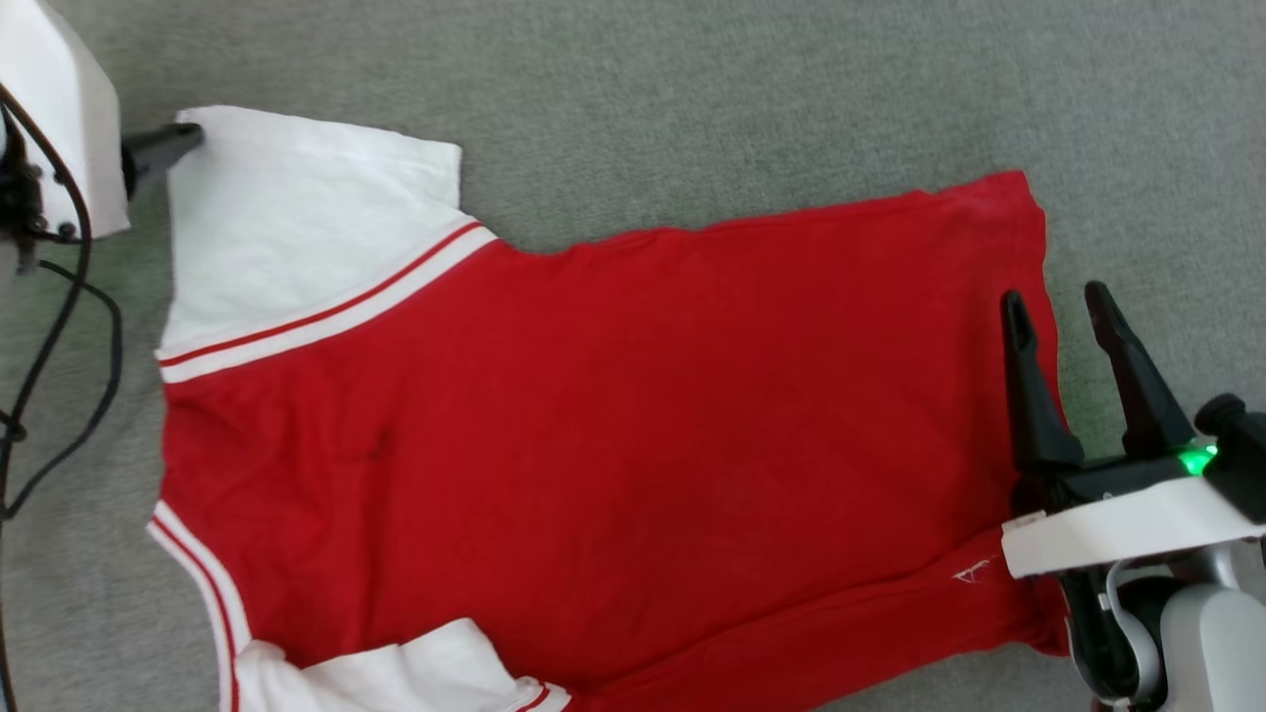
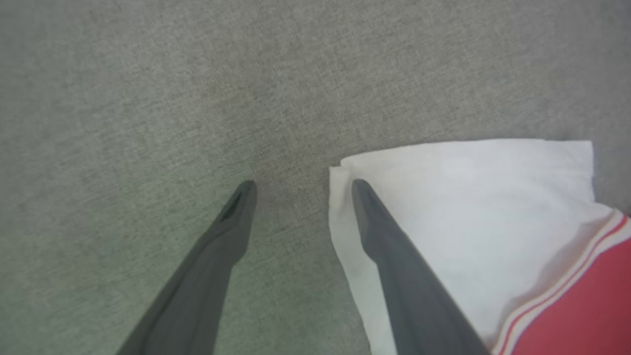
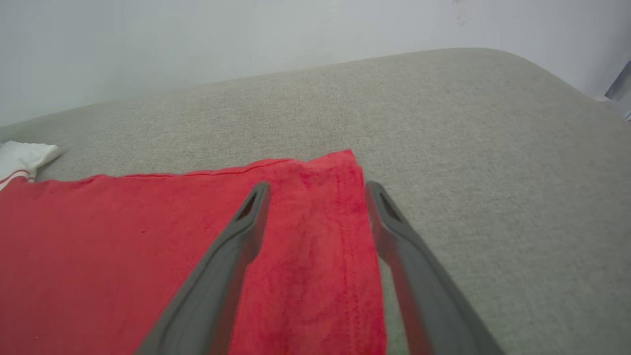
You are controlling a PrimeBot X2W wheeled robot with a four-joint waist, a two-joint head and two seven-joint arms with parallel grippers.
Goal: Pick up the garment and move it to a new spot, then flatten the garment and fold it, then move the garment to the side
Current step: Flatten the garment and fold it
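Left tool (image 2: 303, 183) stands wide and empty, set astride the outer corner of the white sleeve (image 2: 468, 197): one finger is over cloth, the other over the grey cushion (image 2: 148, 98). Right tool (image 3: 316, 186), equally wide and empty, is set astride the hem (image 3: 345, 222) corner. The garment (image 1: 593, 415) is spread flat, plain side up. A fold appears due. Both layers should be pinched at each corner, and the edge raised evenly so no slack is dragged.

We see bright, even light with faint shadows; the right gripper's (image 3: 318, 190) long dark fingers (image 3: 424, 301) blur toward the wrist view's bottom edge.
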